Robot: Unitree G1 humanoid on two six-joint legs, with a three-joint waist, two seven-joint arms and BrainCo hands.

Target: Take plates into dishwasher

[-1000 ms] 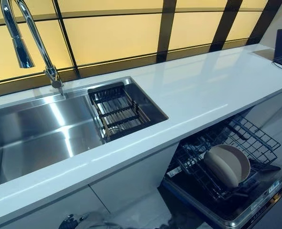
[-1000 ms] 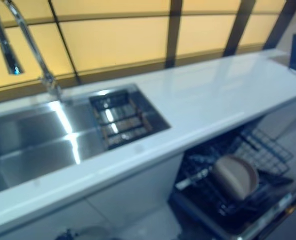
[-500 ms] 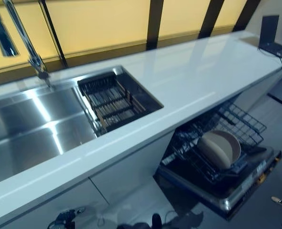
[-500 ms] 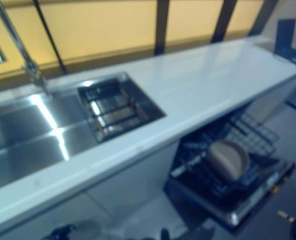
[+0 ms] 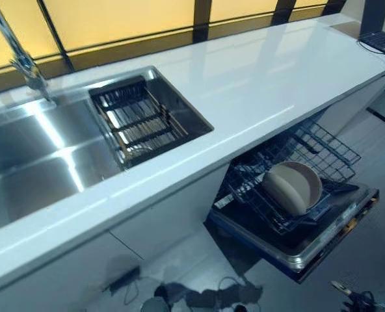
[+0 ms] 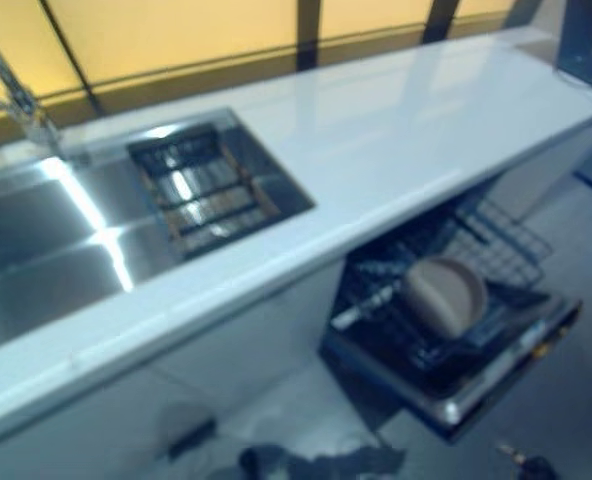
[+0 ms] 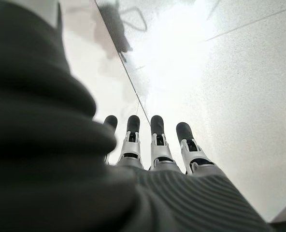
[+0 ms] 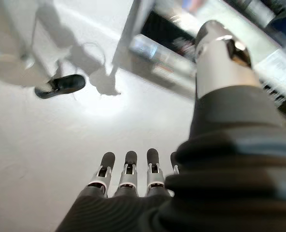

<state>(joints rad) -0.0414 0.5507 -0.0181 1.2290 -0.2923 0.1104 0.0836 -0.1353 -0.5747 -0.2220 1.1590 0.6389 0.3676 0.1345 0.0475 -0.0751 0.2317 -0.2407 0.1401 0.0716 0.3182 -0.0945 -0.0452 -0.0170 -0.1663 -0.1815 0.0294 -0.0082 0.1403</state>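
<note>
Beige plates [image 5: 290,188] stand on edge in the pulled-out lower rack [image 5: 332,146] of the open dishwasher [image 5: 309,250] under the white counter; they also show in the right eye view [image 6: 441,297]. My left hand [image 7: 155,145] hangs low over the pale floor with straight fingers and holds nothing. My right hand [image 8: 128,179] also hangs low over the floor near the dishwasher's door edge, fingers straight and empty. No plate is in either hand.
A white counter [image 5: 264,84] runs across, with a steel sink [image 5: 43,156], a wire drain basket [image 5: 137,120] in it and a tap [image 5: 23,65] behind. A laptop [image 5: 381,39] sits at the counter's far right. A dark shadow [image 8: 61,86] lies on the floor.
The whole picture has shifted up and to the left, so the camera has moved and more floor shows. The plates and rack stay as they were.
</note>
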